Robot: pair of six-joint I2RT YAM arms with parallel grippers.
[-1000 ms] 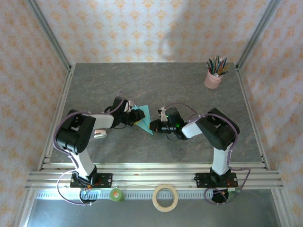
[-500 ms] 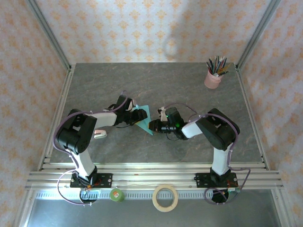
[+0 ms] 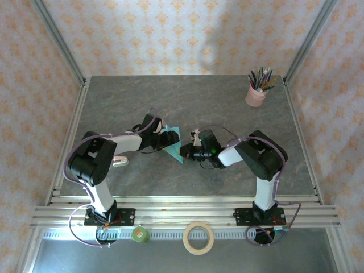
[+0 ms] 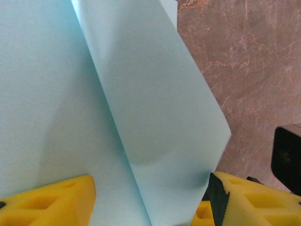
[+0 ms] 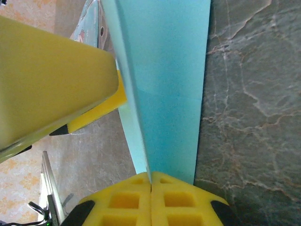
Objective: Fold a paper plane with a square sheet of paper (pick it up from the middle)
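Centrally | turquoise sheet [image 3: 172,141] sat mid-frame in the top view, creased lengthwise, between the two wrists | left gripper [image 4: 149,195]: yellow fingers [image 4: 47,200] stood spread, sheet passing between them | right gripper [image 5: 150,186]: pads [image 5: 127,202] pressed together, pinching the sheet's edge at the bottom of its wrist view | pink pencil cup [image 3: 256,95] stood upper right

The square sheet of paper [image 3: 173,142] is lying on the table [image 3: 227,108] between both claws. It is reaching in between the fingers [image 4: 47,200] of the left gripper [image 3: 163,138], and the right gripper [image 3: 185,151] is touching its other end. A pen cup [image 3: 256,94] is standing far behind the right claw. A small stapler [image 3: 119,161] is lying left of the left claw.
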